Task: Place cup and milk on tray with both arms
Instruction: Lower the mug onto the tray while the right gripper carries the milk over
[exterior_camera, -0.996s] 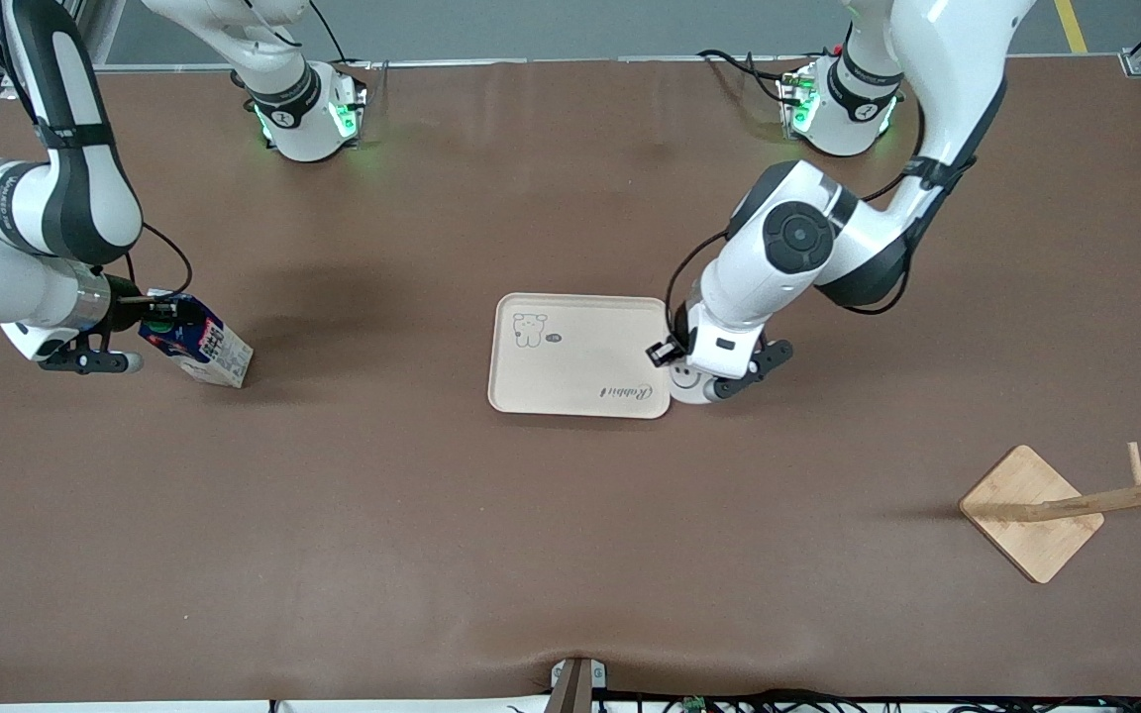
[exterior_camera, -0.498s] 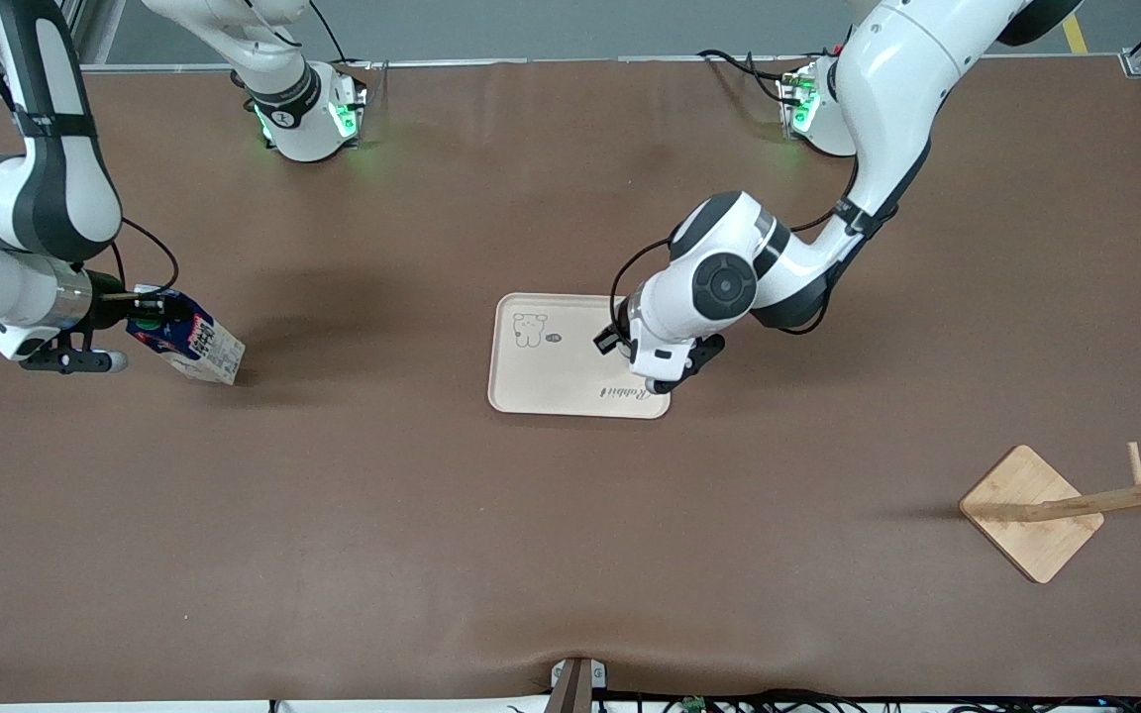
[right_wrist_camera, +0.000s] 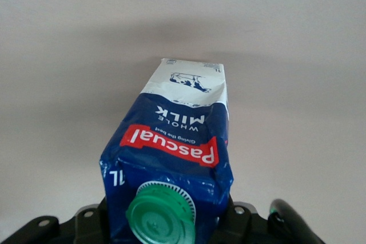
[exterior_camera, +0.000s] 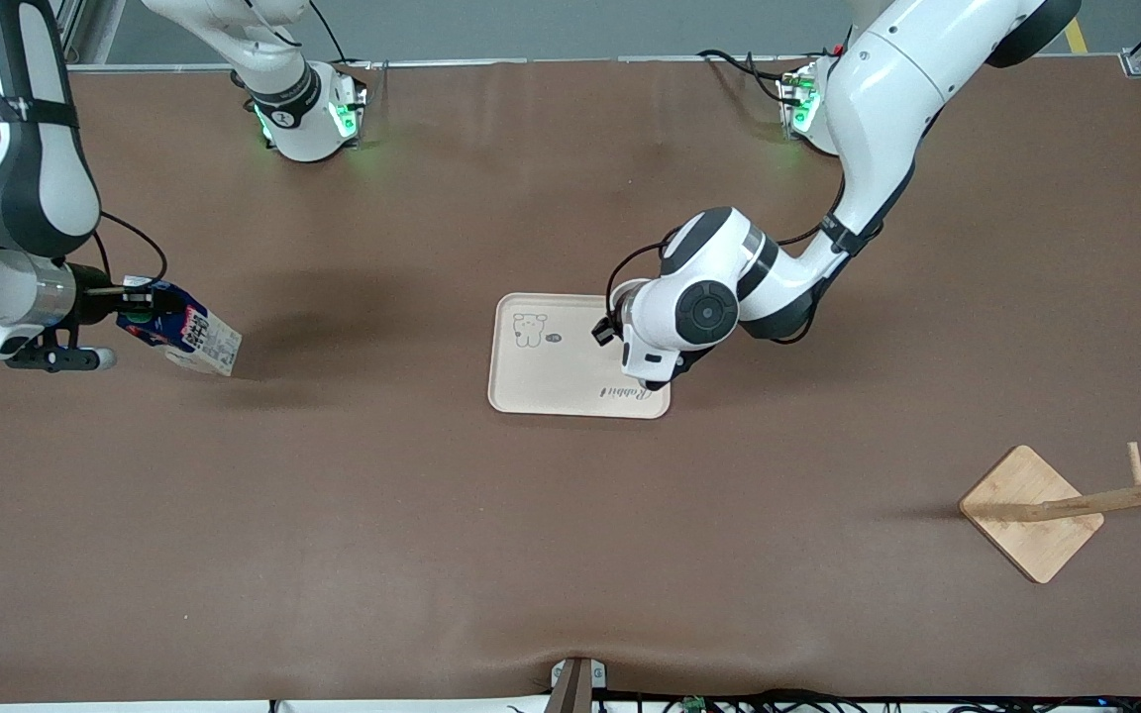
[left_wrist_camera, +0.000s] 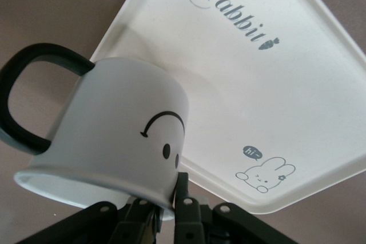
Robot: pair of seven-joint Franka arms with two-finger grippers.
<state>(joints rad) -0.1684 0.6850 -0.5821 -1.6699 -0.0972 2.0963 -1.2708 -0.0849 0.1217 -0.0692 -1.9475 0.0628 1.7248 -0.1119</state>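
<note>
The left gripper (left_wrist_camera: 166,212) pinches the rim of the cup (left_wrist_camera: 117,138), the white smiley mug hanging tilted with its black loop handle out to one side, over the edge of the tray (left_wrist_camera: 320,55) at the end toward the left arm. In the front view the arm's wrist hides all but a pale rounded bit of the mug above the tray's far edge. At the right arm's end of the table, the right gripper (exterior_camera: 140,312) is clamped across the top of the milk (exterior_camera: 184,337), just below the green cap; the blue carton leans well off upright and looks lifted clear of the brown table (exterior_camera: 570,555), well apart from the tray. A wooden stand (exterior_camera: 1031,510) sits untouched near the front camera at the left arm's end.

The enamel mug is probably light and rigid but slick, so a rim pinch lets it swing; it may need levelling before it is set down. The carton's walls likely give under pressure, and a hold near the stiffer gabled top suits it, though the weight hanging below could tip it on landing. The mug seems close to placement; the milk has the whole crossing ahead.
</note>
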